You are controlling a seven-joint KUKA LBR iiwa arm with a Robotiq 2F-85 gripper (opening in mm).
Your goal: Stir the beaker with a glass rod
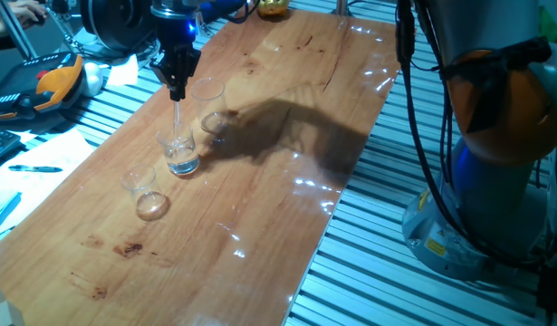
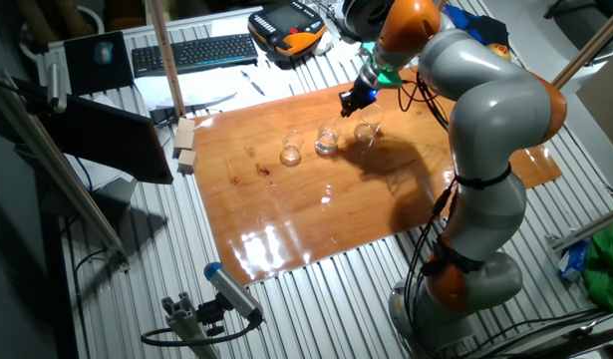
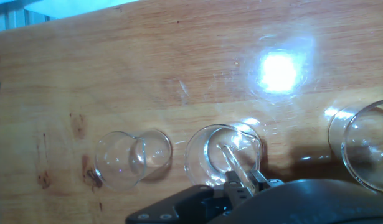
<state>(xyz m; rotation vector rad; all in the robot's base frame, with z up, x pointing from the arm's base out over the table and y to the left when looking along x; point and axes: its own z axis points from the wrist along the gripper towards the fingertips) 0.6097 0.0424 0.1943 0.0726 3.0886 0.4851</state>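
Three clear beakers stand in a row on the wooden table [image 1: 260,226]. The middle beaker [image 1: 179,152] has a bright whitish base. It also shows in the other fixed view [image 2: 327,139] and in the hand view [image 3: 211,155]. My gripper [image 1: 177,88] is right above it, shut on the thin glass rod [image 1: 177,122]. The rod hangs upright with its lower end inside the beaker. In the hand view the rod [image 3: 231,159] runs from my gripper [image 3: 242,184] down into the beaker's mouth. My gripper also shows in the other fixed view [image 2: 350,101].
The smaller beaker [image 1: 142,188] stands close on one side, the taller wider beaker [image 1: 210,102] on the other. Two wooden blocks [image 2: 185,145] sit at the table's edge. A keyboard [image 2: 191,52] and an orange-black device [image 2: 289,28] lie beyond the table. The arm's base [image 1: 477,226] stands beside it.
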